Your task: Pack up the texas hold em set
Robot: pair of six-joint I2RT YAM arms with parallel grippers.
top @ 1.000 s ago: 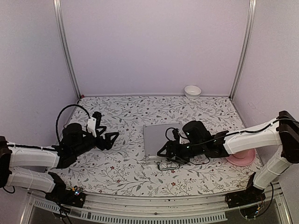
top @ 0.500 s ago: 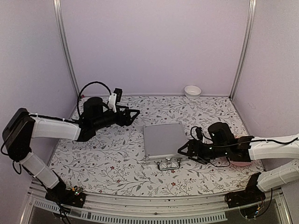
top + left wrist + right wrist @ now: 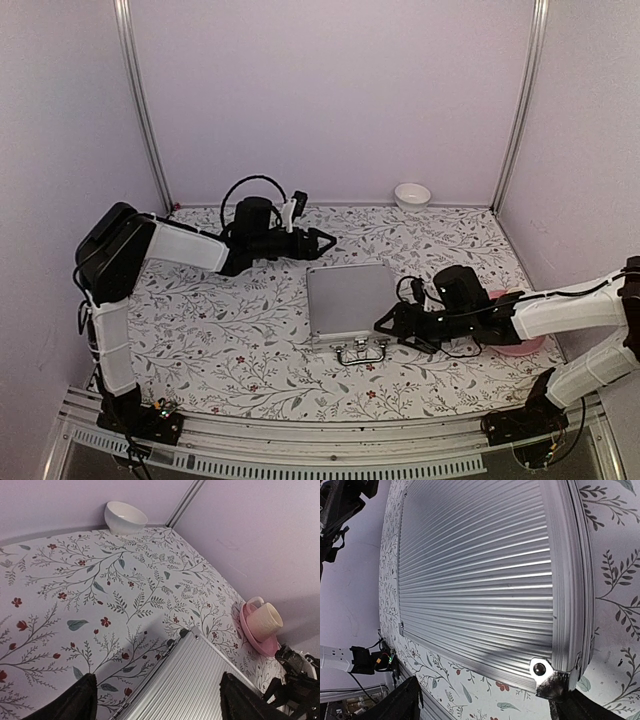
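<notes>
Closed briefcase point(image 3: 348, 298) lies flat at the middle of the flowered table point(image 3: 230, 330), handle toward the near edge; right gripper point(image 3: 384, 326) at its near right corner, fingers apart, holding nothing; left gripper point(image 3: 328, 241) off its far left corner, also apart; bowl point(image 3: 412, 195) in the far right corner.

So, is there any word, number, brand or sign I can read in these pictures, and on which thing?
None can be read.
The case is plain ribbed metal.
The bowl, cup and plate show no marks.
The cloth has only leaves and flowers.
</notes>
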